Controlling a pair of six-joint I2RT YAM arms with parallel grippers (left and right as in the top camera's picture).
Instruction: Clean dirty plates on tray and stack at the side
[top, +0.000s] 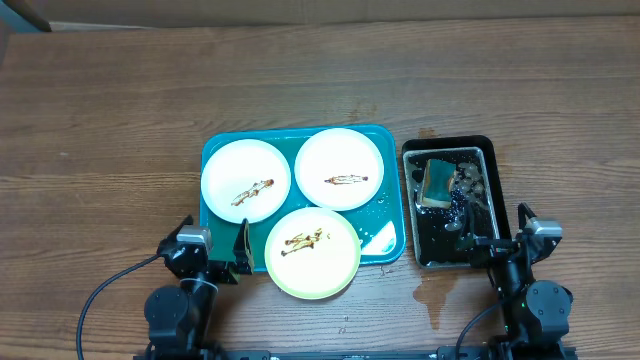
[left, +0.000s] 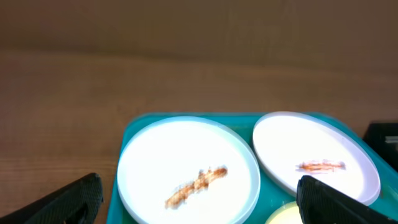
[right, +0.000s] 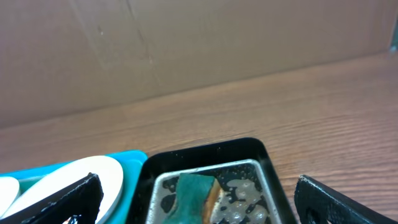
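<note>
Black fingers (left: 68, 202), both pairs wide, empty

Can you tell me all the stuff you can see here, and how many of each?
Teal-blue rectangular plastic tray: 1, teal, middle of the table.
Round shallow white plates: 2, white with brown smears, at the back of the teal tray: left white plate, right white plate.
Round plate with a yellow-green rim: 1, brown smear, front of the teal tray, sticking out over its near edge.
Narrow black tray: 1, black, wet inside, right of the teal tray.
Green and yellow sponge: 1, in the black tray.
Wet patch: 1, dark, on the table by the black tray's near end.
Brown wooden table: 1, under everything.
Left gripper: 1, black, open, by the teal tray's near left corner.
Right gripper: 1, black, open, by the black tray's near end.
</note>
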